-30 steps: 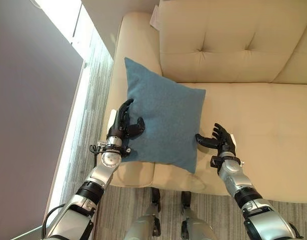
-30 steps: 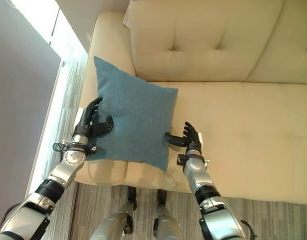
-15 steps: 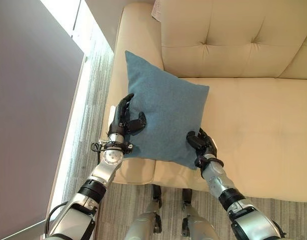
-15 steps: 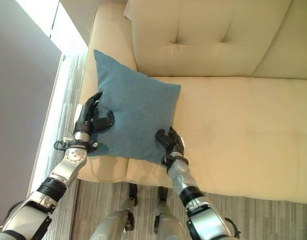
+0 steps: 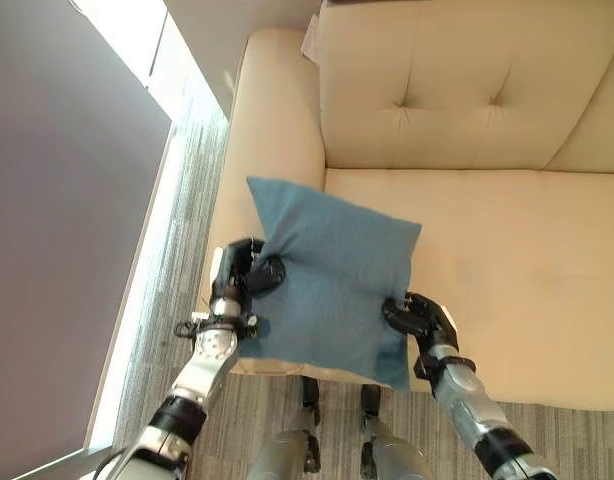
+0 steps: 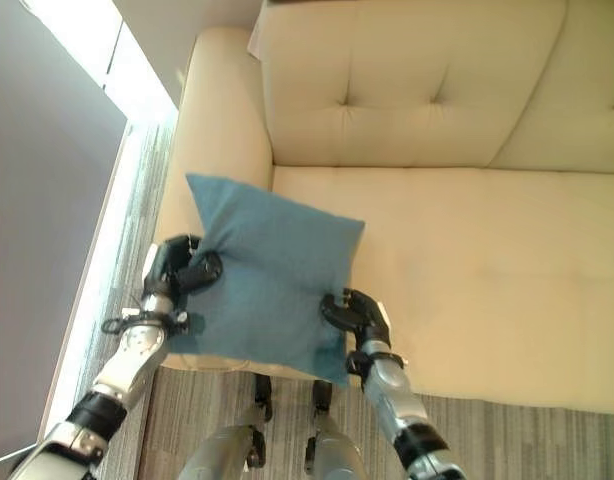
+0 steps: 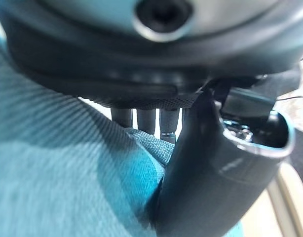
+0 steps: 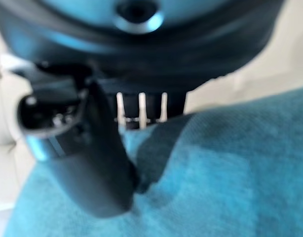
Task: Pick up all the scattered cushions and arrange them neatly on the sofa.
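The blue cushion (image 5: 332, 290) hangs tilted over the front left corner of the cream sofa (image 5: 507, 250), pinched at its edges by the left hand (image 5: 245, 275) and right hand (image 5: 419, 318); curled fingers (image 7: 146, 121) half hidden behind fabric.

Left arm: reaches up from the lower left to the blue cushion's (image 5: 332, 290) left edge.
Left hand (image 5: 245, 278): thumb on the cushion's face, fingers curled behind it, pinching the fabric.
Right arm: angles in from the lower right to the middle of the cushion's right edge.
Right hand (image 5: 419, 318): thumb and curled fingers clamped on that edge.
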You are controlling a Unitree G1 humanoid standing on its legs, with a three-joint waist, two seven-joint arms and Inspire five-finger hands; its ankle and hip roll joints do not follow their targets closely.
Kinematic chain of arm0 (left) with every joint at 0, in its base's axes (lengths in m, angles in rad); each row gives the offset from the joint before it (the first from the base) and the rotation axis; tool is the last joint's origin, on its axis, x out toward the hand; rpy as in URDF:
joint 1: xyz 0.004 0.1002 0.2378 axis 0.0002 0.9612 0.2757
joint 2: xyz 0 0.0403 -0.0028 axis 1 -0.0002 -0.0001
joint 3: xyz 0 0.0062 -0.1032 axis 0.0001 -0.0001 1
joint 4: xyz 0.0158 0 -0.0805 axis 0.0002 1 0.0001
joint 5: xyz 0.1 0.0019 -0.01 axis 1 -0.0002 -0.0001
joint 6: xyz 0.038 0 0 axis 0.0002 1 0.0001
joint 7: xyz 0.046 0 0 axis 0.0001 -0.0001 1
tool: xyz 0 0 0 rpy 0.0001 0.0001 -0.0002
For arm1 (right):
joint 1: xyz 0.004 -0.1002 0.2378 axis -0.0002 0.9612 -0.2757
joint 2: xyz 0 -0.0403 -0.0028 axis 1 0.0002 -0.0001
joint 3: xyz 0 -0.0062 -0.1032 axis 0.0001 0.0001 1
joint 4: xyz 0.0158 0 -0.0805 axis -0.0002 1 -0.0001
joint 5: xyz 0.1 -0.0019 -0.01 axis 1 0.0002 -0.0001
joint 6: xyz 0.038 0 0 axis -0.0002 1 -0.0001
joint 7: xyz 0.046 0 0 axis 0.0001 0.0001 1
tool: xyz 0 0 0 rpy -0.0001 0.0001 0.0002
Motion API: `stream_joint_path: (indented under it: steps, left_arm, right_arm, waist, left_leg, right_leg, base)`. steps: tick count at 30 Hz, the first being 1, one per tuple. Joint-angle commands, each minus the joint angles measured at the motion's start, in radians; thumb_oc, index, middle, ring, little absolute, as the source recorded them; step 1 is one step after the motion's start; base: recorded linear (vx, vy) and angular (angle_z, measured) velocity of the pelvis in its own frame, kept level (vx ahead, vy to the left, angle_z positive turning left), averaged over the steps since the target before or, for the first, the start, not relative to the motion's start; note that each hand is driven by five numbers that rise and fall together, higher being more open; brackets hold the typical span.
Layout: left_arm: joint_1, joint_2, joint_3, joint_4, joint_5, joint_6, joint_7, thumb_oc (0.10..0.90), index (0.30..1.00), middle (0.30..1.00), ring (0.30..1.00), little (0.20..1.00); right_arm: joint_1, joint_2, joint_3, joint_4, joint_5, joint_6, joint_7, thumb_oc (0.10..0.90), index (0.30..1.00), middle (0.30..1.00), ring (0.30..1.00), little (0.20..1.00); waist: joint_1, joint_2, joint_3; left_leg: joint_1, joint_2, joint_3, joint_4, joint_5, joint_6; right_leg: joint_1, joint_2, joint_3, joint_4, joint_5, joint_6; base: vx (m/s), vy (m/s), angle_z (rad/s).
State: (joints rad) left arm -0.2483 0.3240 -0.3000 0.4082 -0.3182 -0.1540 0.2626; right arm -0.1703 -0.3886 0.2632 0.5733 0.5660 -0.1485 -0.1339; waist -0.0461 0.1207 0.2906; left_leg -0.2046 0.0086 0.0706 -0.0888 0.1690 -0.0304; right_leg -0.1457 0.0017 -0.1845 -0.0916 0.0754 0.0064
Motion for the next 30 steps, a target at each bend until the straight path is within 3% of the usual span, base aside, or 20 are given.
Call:
stream_joint_path:
  steps: [1,12,16,18,21,27,30]
  left_arm:
    - [-0.016,-0.03,-0.043,-0.128,-0.005,-0.076,-0.095,0.4,0.3,0.3,0.3,0.3]
    - [0.212,-0.018,0.005,-0.262,-0.074,-0.055,-0.164,0.4,0.3,0.3,0.3,0.3]
    - [0.234,-0.015,0.011,-0.304,-0.093,-0.056,-0.168,0.4,0.3,0.3,0.3,0.3]
    - [0.234,-0.018,0.01,-0.316,-0.099,-0.063,-0.151,0.4,0.3,0.3,0.3,0.3]
    - [0.251,-0.022,0.009,-0.321,-0.1,-0.061,-0.148,0.4,0.3,0.3,0.3,0.3]
    - [0.321,-0.003,0.037,-0.327,-0.119,-0.048,-0.165,0.4,0.3,0.3,0.3,0.3]
    - [0.338,0.016,0.067,-0.334,-0.122,-0.045,-0.161,0.4,0.3,0.3,0.3,0.3]
  right_arm:
    - [-0.038,0.087,0.0,-0.196,-0.05,-0.083,0.096,0.4,0.3,0.3,0.3,0.3]
    - [0.192,0.074,-0.109,-0.353,-0.061,-0.062,0.136,0.4,0.3,0.3,0.3,0.3]
    - [0.236,0.054,-0.142,-0.424,-0.07,-0.069,0.136,0.4,0.3,0.3,0.3,0.3]
    - [0.234,0.048,-0.155,-0.461,-0.069,-0.072,0.123,0.4,0.3,0.3,0.3,0.3]
    - [0.242,0.049,-0.17,-0.491,-0.07,-0.073,0.119,0.4,0.3,0.3,0.3,0.3]
    - [0.233,0.078,-0.152,-0.511,-0.057,-0.06,0.138,0.4,0.3,0.3,0.3,0.3]
    - [0.211,0.089,-0.136,-0.523,-0.063,-0.058,0.149,0.4,0.3,0.3,0.3,0.3]
  waist:
    - [-0.006,-0.045,-0.086]
    - [-0.051,-0.05,-0.149]
    - [-0.063,-0.079,-0.14]
    - [-0.054,-0.091,-0.139]
    - [-0.042,-0.097,-0.145]
    - [-0.025,-0.102,-0.179]
    - [-0.001,-0.101,-0.169]
  left_leg:
    - [0.04,-0.011,0.033,0.002,-0.128,-0.008]
    - [0.192,0.021,0.073,0.002,-0.173,0.002]
    - [0.2,0.035,0.075,0.122,-0.221,0.006]
    - [0.198,0.012,0.013,0.157,-0.23,0.011]
    - [0.163,-0.063,-0.097,0.165,-0.238,0.015]
    - [0.211,-0.057,-0.042,0.107,-0.243,0.049]
    - [0.227,-0.039,-0.003,0.087,-0.245,0.065]
  right_leg:
    - [-0.002,-0.061,0.032,0.01,-0.073,0.079]
    - [0.091,-0.023,0.105,0.064,-0.135,0.059]
    - [0.125,-0.015,0.129,0.1,-0.162,0.042]
    - [0.133,-0.014,0.141,0.116,-0.163,0.039]
    - [0.124,-0.007,0.151,0.142,-0.167,0.037]
    - [0.105,-0.003,0.166,0.186,-0.16,0.07]
    - [0.054,-0.013,0.146,0.292,-0.166,0.096]
  base:
    - [0.0,0.0,0.0]
    - [0.04,-0.039,-0.25]
    - [-0.01,-0.063,-0.25]
    - [-0.01,-0.003,-0.16]
    - [-0.01,0.02,-0.25]
    - [0.04,0.093,-0.37]
    - [-0.03,0.032,-0.74]
